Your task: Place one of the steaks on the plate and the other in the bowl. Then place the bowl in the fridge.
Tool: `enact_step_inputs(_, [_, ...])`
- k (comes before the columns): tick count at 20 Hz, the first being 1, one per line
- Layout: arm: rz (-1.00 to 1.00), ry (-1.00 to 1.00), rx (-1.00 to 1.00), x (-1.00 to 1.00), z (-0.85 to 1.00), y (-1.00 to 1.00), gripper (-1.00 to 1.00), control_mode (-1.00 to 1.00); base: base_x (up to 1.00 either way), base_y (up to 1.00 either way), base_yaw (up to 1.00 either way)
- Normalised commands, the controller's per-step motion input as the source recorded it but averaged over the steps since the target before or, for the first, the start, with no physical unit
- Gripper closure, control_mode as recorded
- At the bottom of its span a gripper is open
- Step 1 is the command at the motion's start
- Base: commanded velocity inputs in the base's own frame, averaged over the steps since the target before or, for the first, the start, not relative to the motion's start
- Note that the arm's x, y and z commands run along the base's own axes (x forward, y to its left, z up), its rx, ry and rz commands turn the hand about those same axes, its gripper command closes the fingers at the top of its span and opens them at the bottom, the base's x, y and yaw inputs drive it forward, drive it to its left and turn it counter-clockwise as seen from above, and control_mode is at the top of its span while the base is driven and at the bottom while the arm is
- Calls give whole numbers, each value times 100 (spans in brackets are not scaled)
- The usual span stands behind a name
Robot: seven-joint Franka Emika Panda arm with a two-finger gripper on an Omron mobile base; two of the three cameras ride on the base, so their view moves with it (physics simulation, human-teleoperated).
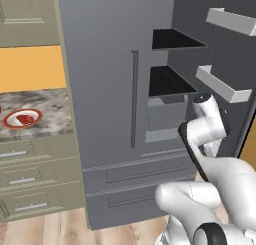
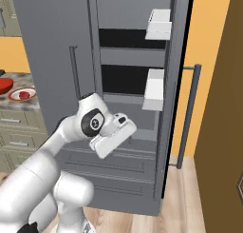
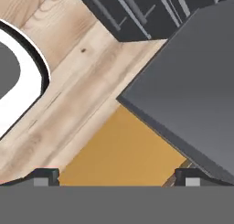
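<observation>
The grey fridge [image 1: 107, 84] stands with its right door [image 2: 178, 56] swung open, showing dark shelves [image 1: 170, 81] and white door bins [image 1: 222, 84]. My gripper [image 3: 118, 177] is open and holds nothing; it hangs low in front of the open compartment, facing the wooden floor and the door's bottom edge. The white hand [image 2: 113, 132] sits before the lower drawers. Far left on the marble counter lies the red-rimmed plate [image 1: 22, 119] with a red steak [image 2: 22, 94] on it. The red bowl [image 2: 4, 86] sits behind it at the picture's edge; its contents cannot be told.
Beige drawers [image 1: 27, 176] run under the counter left of the fridge. The open door carries a long bar handle [image 2: 190, 118], with an orange wall [image 2: 209, 61] and a brown panel [image 2: 223, 132] beyond it. Wooden floor [image 3: 68, 104] lies below the hand.
</observation>
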Motion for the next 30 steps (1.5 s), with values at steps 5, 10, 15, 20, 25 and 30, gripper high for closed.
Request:
enact_step_inputs(5, [-68,-51,49,16,2,8,-100,-100,0,0,0])
enact_step_inputs(10, [-66,-34,29,7,-4,41,-100,-100,0,0,0])
enact_step_inputs(15, [-41,-51,25,0,41,98,-100,-100,0,0,0])
enact_step_inputs(20, [-9,-31,-13,1,37,97,-100,-100,0,0,0])
enact_step_inputs(25, [-17,-15,-24,7,70,84,-100,-100,0,0,0])
enact_step_inputs(30, [-15,0,12,29,28,20,-100,-100,0,0,0])
